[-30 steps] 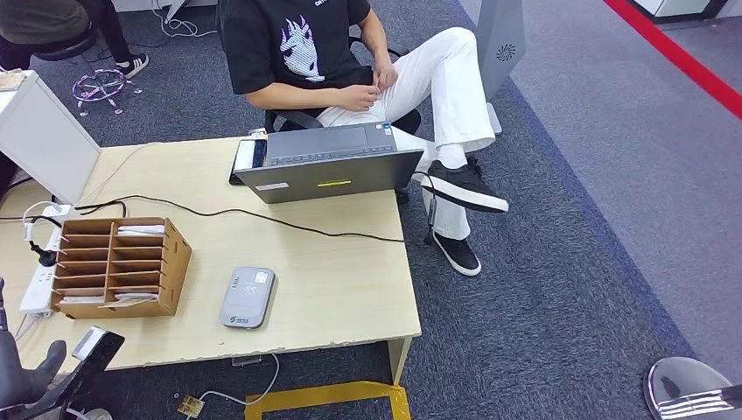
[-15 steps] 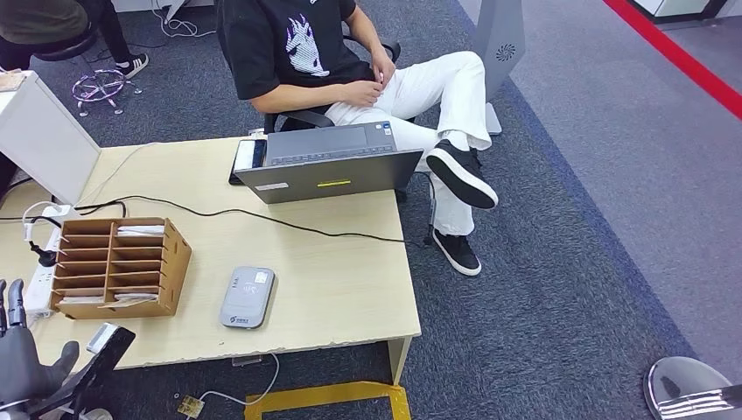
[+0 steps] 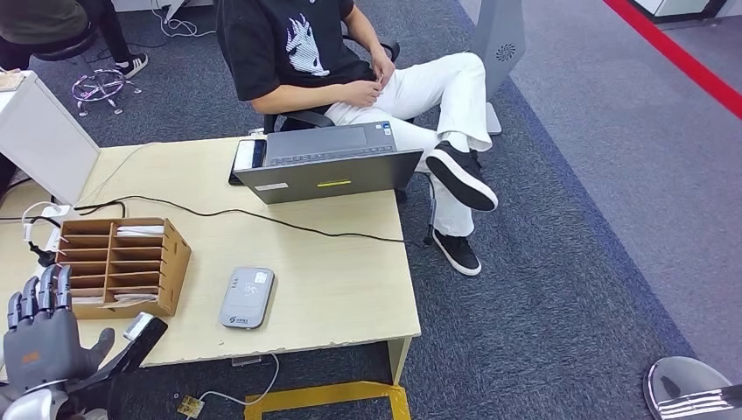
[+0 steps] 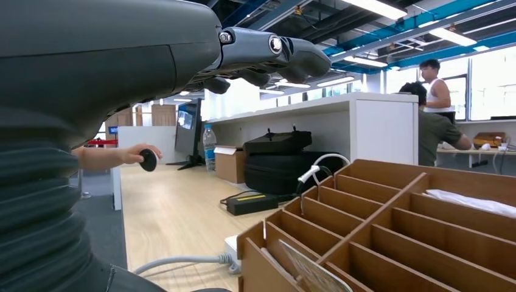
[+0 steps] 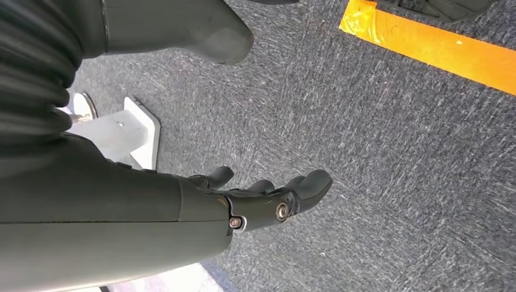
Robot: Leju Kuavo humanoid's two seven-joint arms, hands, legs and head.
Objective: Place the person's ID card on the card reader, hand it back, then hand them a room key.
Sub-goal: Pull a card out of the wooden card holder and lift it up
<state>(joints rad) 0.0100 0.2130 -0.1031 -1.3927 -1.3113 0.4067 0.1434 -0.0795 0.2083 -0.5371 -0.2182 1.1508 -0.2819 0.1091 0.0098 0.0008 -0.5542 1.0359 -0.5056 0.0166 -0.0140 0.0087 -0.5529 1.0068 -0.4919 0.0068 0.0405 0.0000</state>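
The grey card reader lies flat near the front edge of the wooden desk. My left hand is raised at the desk's front left corner, fingers spread, holding nothing, just in front of the wooden slotted organizer. In the left wrist view the same hand is beside the organizer, whose slots hold white cards. My right hand hangs over the carpet with fingers loosely apart and nothing in it. A seated person faces the desk's far side. No ID card is visible.
An open laptop stands at the desk's far edge with a phone beside it. A black cable crosses the desk. A white power strip and a white box are at the left. Yellow floor tape lies below.
My left hand has lowered slightly and moved toward the organizer, its fingers now spread. The person shifted their crossed leg slightly.
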